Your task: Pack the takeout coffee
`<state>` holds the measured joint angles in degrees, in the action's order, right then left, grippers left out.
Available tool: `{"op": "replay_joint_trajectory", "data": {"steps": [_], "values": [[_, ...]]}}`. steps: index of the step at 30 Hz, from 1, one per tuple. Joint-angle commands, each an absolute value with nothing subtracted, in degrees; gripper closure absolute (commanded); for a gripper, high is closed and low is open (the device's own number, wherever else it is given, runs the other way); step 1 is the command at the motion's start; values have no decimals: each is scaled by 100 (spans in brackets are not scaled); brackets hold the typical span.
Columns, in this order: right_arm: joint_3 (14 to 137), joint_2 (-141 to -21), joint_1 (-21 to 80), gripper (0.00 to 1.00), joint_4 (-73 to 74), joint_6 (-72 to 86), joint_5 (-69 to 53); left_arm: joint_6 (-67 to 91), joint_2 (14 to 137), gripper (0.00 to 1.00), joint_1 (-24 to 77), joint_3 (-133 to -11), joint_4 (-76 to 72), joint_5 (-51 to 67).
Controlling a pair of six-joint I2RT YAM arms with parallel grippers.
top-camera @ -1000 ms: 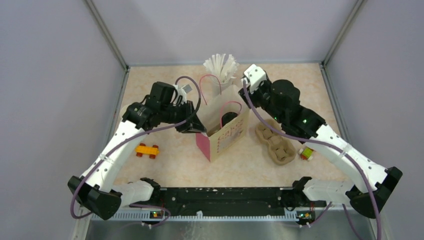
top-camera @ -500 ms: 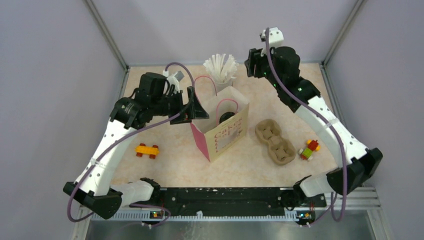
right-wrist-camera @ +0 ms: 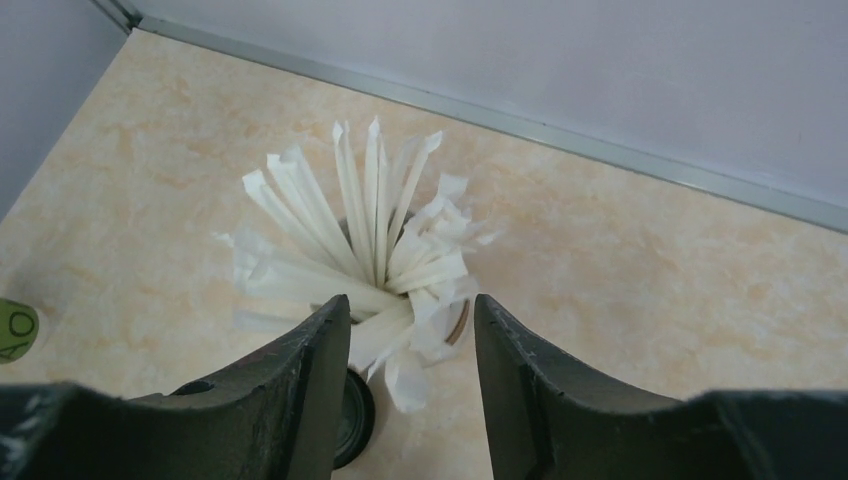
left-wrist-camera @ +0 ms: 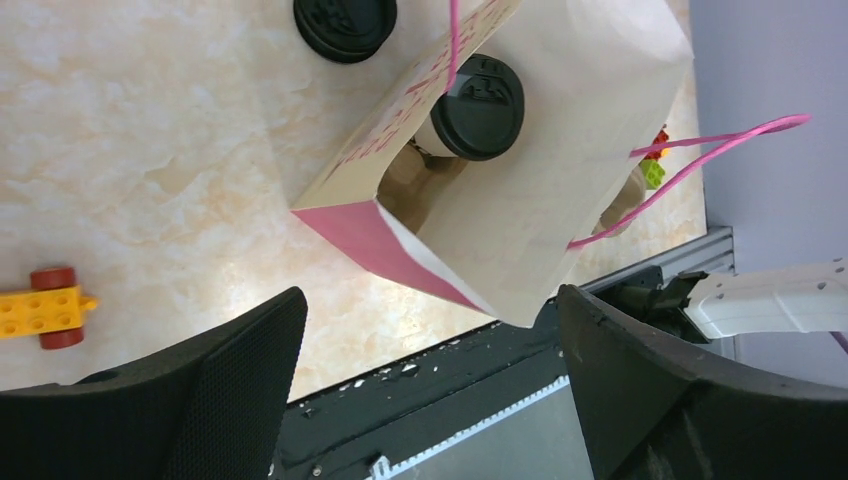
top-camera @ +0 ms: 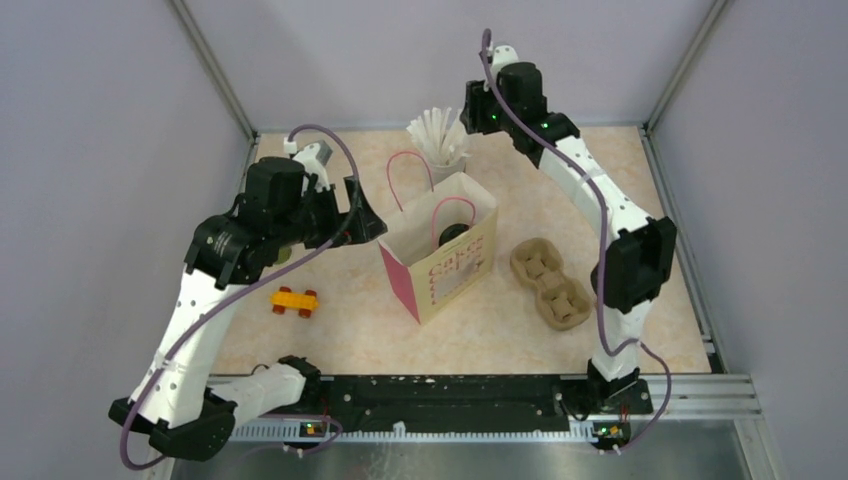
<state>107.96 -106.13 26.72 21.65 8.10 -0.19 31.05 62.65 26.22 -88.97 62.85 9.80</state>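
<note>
A takeout coffee (left-wrist-camera: 478, 107) with a black lid (top-camera: 455, 237) stands inside the open pink-and-cream paper bag (top-camera: 440, 262). A second black-lidded cup (left-wrist-camera: 345, 25) stands on the table beyond the bag, and shows as a dark disc (right-wrist-camera: 357, 415) by the straws. My left gripper (top-camera: 366, 213) hovers just left of the bag, open and holding nothing, with the bag's corner (left-wrist-camera: 520, 300) ahead of its jaws. My right gripper (top-camera: 470, 112) is raised at the back over the cup of white straws (right-wrist-camera: 370, 250), open with nothing between its fingers.
A brown cardboard cup carrier (top-camera: 550, 285) lies right of the bag. A yellow toy car (top-camera: 295, 300) sits front left. The bag's pink handles (top-camera: 405, 170) stick up. A green-printed cup rim (right-wrist-camera: 15, 330) shows left of the straws. The back wall is close behind.
My left gripper has opened, let go of the bag's edge and drawn back to the left. My right arm has moved away from the bag and swung back to the straws.
</note>
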Motion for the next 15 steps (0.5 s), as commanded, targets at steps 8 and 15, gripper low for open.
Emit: {"op": "replay_joint_trajectory", "data": {"steps": [8, 15], "values": [[12892, -11716, 2496, 56, 3050, 1161, -409, 3346, 5726, 1, 2588, -8511, 6291, 470], [12950, -11771, 2496, 57, 2956, 1519, -466, 3342, 5722, 1, 2593, -8344, 6227, 562]]}}
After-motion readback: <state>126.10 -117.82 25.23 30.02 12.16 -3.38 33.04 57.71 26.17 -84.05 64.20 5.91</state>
